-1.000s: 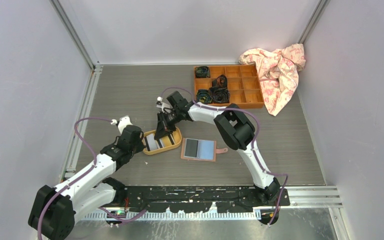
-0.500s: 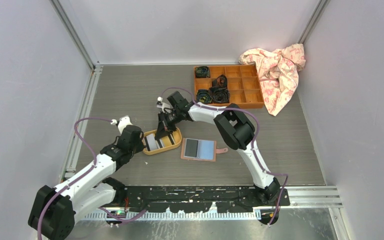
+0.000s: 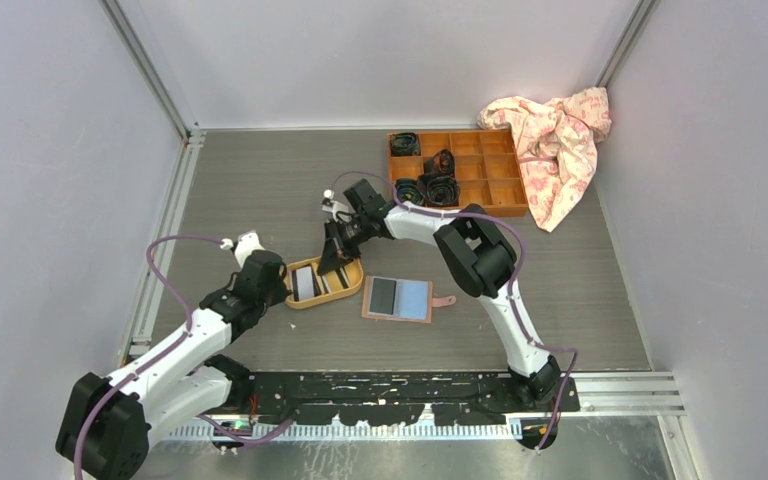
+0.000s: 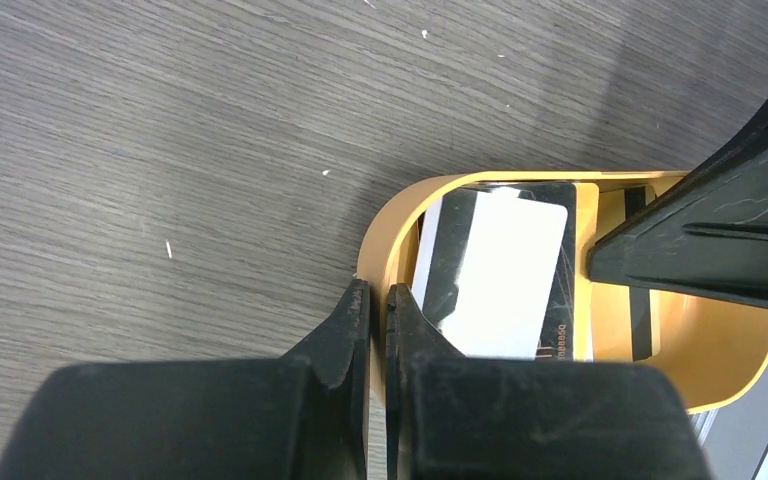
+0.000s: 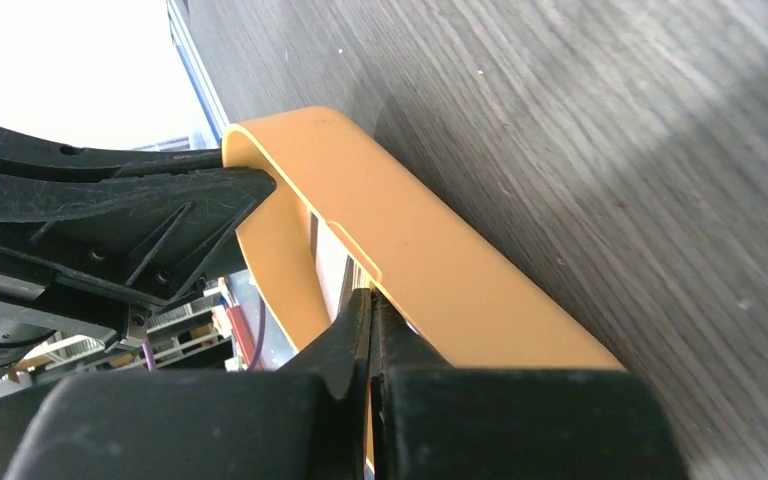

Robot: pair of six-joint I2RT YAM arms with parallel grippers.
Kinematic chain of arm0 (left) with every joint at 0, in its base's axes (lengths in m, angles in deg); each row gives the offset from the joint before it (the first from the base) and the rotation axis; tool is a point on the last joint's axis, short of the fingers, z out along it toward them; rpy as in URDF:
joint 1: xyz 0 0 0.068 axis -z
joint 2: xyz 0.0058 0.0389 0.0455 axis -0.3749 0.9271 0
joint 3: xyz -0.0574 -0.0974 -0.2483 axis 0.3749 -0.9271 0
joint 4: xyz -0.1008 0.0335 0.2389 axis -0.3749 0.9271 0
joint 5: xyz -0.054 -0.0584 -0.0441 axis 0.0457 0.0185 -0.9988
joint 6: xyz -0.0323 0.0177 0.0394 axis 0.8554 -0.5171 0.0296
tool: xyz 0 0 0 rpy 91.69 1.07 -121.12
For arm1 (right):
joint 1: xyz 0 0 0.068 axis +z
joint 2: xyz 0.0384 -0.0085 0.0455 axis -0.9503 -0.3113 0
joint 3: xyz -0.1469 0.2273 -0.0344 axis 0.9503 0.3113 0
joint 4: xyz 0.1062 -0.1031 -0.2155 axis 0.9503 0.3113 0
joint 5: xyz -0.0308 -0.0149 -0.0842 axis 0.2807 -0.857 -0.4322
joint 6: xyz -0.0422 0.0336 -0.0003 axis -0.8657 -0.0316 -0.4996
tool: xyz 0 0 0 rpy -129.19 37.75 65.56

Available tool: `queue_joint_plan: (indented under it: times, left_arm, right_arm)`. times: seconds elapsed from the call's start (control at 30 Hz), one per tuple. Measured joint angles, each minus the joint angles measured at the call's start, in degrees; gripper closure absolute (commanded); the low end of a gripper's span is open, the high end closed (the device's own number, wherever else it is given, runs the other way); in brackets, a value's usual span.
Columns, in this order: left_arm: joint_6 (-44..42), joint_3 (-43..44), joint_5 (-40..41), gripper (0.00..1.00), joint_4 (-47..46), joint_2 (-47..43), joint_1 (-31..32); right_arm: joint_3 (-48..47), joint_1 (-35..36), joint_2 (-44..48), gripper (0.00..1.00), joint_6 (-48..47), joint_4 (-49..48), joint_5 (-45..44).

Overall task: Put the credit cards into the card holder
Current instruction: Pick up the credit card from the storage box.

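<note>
While white walls (image 3: 380, 60) enclose grey table (image 3: 260, 190), left jaws clamp yellow tray (image 4: 720, 360); right jaws shut, hold unclear.

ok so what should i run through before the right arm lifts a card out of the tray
1. Tray steadied: left gripper is pinched on the yellow tray rim: ok.
2. Right gripper closed, tips inside the tray at its far side: ok.
3. A card actually caught between the right fingers: cannot tell, the tips hide it.
4. Credit cards lying in the tray, white on black: ok.
5. Card holder lying open beside the tray, pockets up: ok.
</note>
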Motion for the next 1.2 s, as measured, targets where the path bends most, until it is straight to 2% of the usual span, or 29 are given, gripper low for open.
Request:
queue_joint_plan:
  times: [0.4, 0.57, 0.73, 0.83, 1.07, 1.2]
  left_arm:
    - [-0.04, 0.00, 0.72, 1.00, 0.00, -1.07, 0.00]
    - [-0.04, 0.00, 0.59, 1.00, 0.00, -1.33, 0.00]
    - [0.76, 0.00, 0.66, 1.00, 0.02, -1.33, -0.09]
    - [1.38, 0.00, 0.68, 1.00, 0.13, -1.31, -0.11]
    - [2.16, -0.04, 0.35, 1.00, 0.24, -1.07, -0.11]
    - [3.30, -0.13, -0.57, 1.00, 0.00, -0.20, -0.11]
  right_arm:
    - [1.14, -1.88, 1.90, 0.99, -2.05, 0.44, -0.98]
    - [1.14, -1.57, 1.97, 0.67, -3.02, 0.96, -1.46]
    - [0.50, 0.42, 2.03, 0.49, -5.46, 3.89, -3.23]
    - [-1.18, 2.34, 2.03, 0.44, -7.02, 6.19, -5.33]
    - [-3.82, 4.90, 1.88, 0.43, -8.66, 8.22, -8.35]
    - [-3.85, 5.25, 1.07, 0.51, -6.16, 6.32, -6.23]
